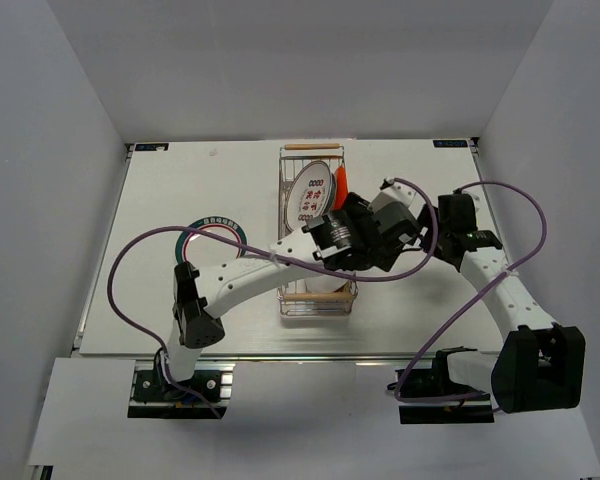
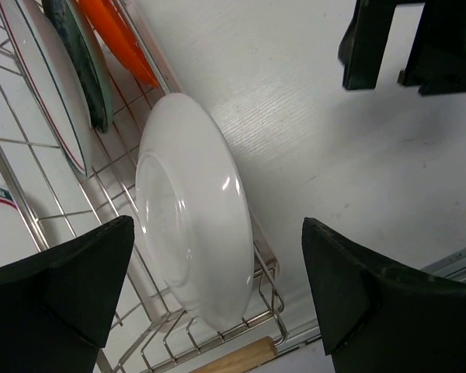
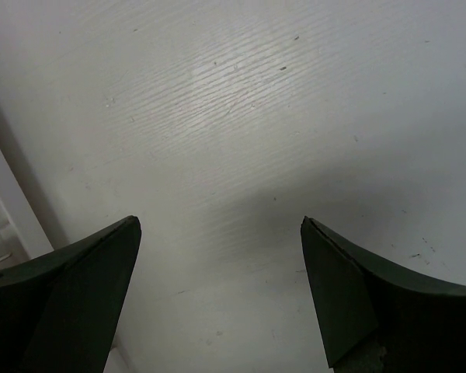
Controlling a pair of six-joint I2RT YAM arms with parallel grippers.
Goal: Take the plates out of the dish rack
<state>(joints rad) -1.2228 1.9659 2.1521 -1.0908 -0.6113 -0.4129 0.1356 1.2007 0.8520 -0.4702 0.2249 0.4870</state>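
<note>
The left gripper (image 2: 217,227) is held wide open above a white plate (image 2: 190,194) stood on edge in the dish rack (image 2: 233,359) on the desk (image 2: 295,116); the right gripper (image 3: 221,225) is spread wide over the desk.

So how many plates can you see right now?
5: a green-rimmed plate on the table by the left arm, and four in the dish rack: plain white plate nearest, then red-marked plate, teal plate and orange-red plate. The arms may hide more.

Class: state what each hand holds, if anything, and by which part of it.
Nothing is held. The left hand hangs open either side of the white plate, not closed on it; the right hand is open above the table.
</note>
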